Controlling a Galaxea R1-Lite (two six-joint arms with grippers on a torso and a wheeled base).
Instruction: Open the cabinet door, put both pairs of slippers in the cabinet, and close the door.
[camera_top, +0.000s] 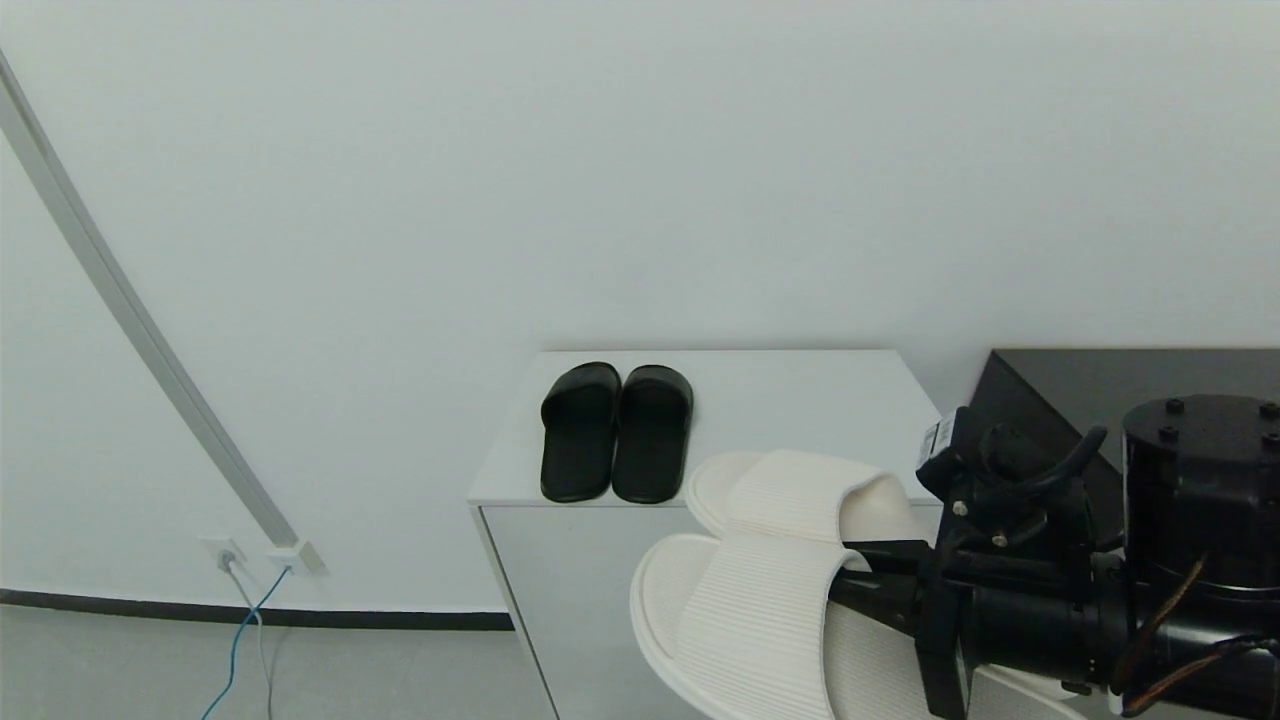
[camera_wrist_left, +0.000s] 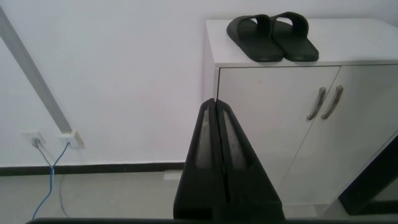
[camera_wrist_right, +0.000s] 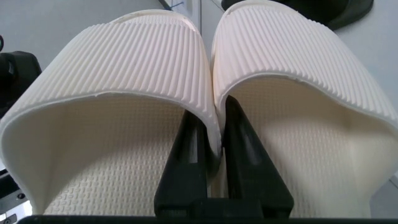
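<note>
A pair of black slippers (camera_top: 616, 432) lies side by side on top of the white cabinet (camera_top: 780, 400), seen too as black slippers (camera_wrist_left: 273, 37) on the cabinet (camera_wrist_left: 273, 118) in the left wrist view. The cabinet's two doors are closed, with handles (camera_wrist_left: 324, 102) at the middle seam. My right gripper (camera_wrist_right: 214, 140) is shut on the inner straps of a pair of white ribbed slippers (camera_wrist_right: 199, 93), holding the white slippers (camera_top: 770, 570) in the air in front of the cabinet. My left gripper (camera_wrist_left: 216, 109) is shut and empty, low and left of the cabinet.
A white wall stands behind the cabinet. A dark piece of furniture (camera_top: 1130, 375) stands right of it. Wall sockets with a blue cable (camera_top: 245, 610) sit low on the left, beside a slanted grey rail (camera_top: 130, 310). Grey floor lies below.
</note>
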